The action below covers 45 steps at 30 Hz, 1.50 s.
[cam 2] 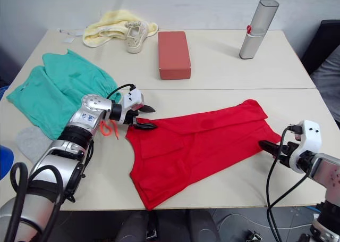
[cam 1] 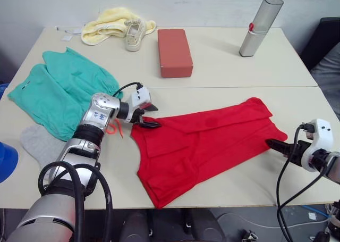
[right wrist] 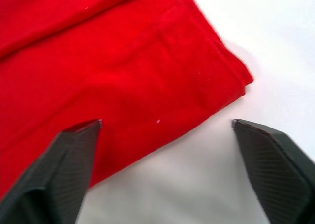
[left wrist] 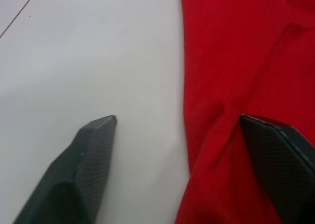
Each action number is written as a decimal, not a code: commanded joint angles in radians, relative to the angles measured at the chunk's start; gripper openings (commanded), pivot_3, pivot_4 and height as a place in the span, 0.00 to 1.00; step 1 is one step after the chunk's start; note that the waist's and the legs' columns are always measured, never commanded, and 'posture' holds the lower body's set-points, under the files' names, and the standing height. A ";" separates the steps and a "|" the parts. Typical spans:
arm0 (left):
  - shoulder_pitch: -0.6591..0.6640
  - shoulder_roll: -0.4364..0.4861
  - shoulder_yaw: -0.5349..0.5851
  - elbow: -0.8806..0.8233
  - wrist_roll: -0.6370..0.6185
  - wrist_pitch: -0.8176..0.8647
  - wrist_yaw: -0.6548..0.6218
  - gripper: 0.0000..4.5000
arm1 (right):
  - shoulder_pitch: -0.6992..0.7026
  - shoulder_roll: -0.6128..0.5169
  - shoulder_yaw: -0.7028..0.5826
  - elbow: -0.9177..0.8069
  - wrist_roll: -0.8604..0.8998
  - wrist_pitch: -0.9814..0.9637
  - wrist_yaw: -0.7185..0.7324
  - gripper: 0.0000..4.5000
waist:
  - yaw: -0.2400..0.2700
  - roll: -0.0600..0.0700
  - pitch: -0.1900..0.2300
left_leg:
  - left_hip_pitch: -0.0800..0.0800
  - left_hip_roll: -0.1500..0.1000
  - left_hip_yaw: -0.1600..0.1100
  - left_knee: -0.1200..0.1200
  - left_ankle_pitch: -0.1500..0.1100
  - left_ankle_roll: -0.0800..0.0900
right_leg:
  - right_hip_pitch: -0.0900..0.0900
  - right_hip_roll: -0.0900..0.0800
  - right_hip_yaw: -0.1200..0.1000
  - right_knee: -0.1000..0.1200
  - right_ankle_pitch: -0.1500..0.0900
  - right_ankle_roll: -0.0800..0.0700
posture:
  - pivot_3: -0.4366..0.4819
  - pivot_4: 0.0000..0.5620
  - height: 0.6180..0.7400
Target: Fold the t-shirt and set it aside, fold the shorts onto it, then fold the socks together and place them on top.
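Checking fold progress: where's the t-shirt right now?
In the head views the t-shirt lies partly folded on the near table, right of the shorts, between the open left gripper and open right gripper.

Left claw at t-shirt edge

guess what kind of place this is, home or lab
Probably a lab or test room, not a home: two plain pale tables pushed together, loose cables on the floor, and staged props, a red t-shirt, teal shorts and a red box.
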 commanded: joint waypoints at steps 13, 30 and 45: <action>0.285 0.060 0.097 -0.483 -0.150 0.392 -0.047 0.00 | -0.178 -0.127 0.222 0.343 -0.099 -0.375 0.063 0.00 | -0.022 0.002 0.000 | 0.001 0.001 0.001 0.000 0.000 0.000 | 0.000 -0.001 0.001 0.001 0.000 0.000 | 0.48 0.27 1.00; 0.790 -0.043 0.218 -1.380 -0.348 0.871 0.416 0.00 | -0.520 -0.177 0.450 0.895 -0.293 -0.905 0.148 0.00 | -0.020 0.006 0.003 | 0.001 0.002 0.000 0.001 0.000 0.000 | 0.001 -0.001 0.008 0.001 0.000 0.000 | 0.48 0.27 1.00; 0.690 0.196 0.224 -1.138 -0.412 0.721 0.188 0.75 | -0.062 -0.405 0.197 0.198 0.020 -0.319 0.403 1.00 | 0.000 0.008 0.003 | 0.001 0.002 -0.003 0.000 0.000 -0.001 | 0.002 0.000 0.006 -0.001 0.000 0.000 | 0.48 0.27 1.00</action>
